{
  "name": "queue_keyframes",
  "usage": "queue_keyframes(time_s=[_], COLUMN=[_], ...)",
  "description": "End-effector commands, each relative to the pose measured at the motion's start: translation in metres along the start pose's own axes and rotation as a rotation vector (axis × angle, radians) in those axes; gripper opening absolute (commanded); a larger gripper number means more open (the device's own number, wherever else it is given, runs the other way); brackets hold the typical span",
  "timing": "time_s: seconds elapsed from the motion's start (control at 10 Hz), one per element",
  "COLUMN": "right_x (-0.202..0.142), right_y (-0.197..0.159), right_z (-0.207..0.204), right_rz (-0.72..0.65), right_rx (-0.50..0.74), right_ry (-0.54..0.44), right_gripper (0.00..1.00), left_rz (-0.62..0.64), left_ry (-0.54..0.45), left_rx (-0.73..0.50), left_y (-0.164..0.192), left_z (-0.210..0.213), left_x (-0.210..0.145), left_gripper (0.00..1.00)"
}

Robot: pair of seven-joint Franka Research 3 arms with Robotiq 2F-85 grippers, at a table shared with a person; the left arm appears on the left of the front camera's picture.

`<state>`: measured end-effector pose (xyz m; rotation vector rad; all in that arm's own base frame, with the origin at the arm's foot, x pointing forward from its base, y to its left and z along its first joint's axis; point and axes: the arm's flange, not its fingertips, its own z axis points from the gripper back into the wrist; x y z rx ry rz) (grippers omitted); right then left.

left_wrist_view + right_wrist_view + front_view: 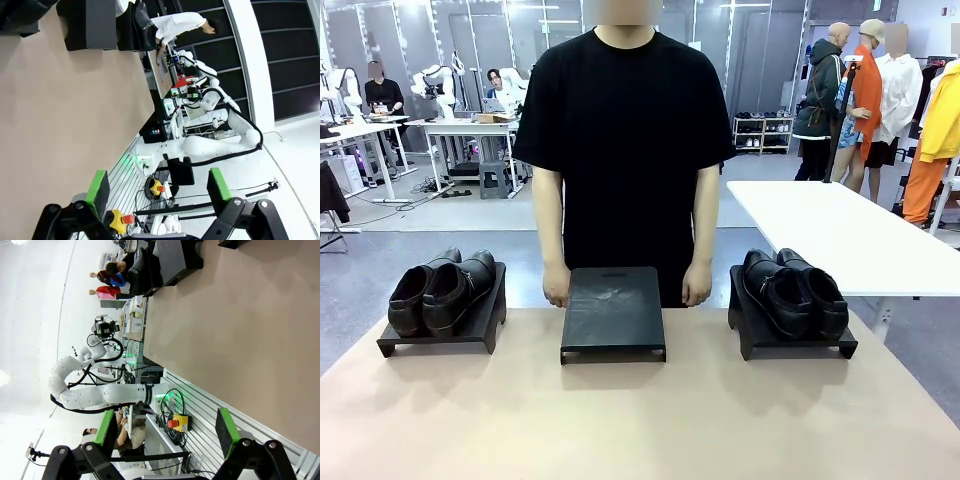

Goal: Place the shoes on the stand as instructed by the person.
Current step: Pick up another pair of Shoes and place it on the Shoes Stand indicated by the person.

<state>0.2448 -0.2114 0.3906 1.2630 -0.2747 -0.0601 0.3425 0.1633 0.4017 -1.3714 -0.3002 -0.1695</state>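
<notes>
Front view: both shoe pairs (445, 290) (795, 290) sit well beyond the left fingers (98, 185) and right fingers (106, 426), spread wide, empty, awaiting the person's (625, 150) cue.

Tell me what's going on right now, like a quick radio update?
Left gripper open, right gripper open, both holding nothing. Two pairs of shoes, left pair and right pair, on outer stands; middle stand bare. Person's hands beside it; nothing in the way.
</notes>
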Motion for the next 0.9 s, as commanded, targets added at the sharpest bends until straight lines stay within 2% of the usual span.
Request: queue_keyframes(time_s=[0.0,0.8], right_x=[-0.0023,-0.0023], right_y=[0.0008,0.0008], right_z=[0.0020,0.0020], right_rz=[0.023,0.023], right_rx=[0.002,0.002], right_ry=[0.006,0.006], right_gripper=[1.00,1.00], left_rz=[-0.015,-0.015], left_ry=[0.012,0.012], left_rx=[-0.009,-0.009], left_y=[-0.0044,-0.0044], left_z=[-0.0005,-0.0005], left_x=[-0.0067,-0.0067], left_gripper=[1.00,1.00])
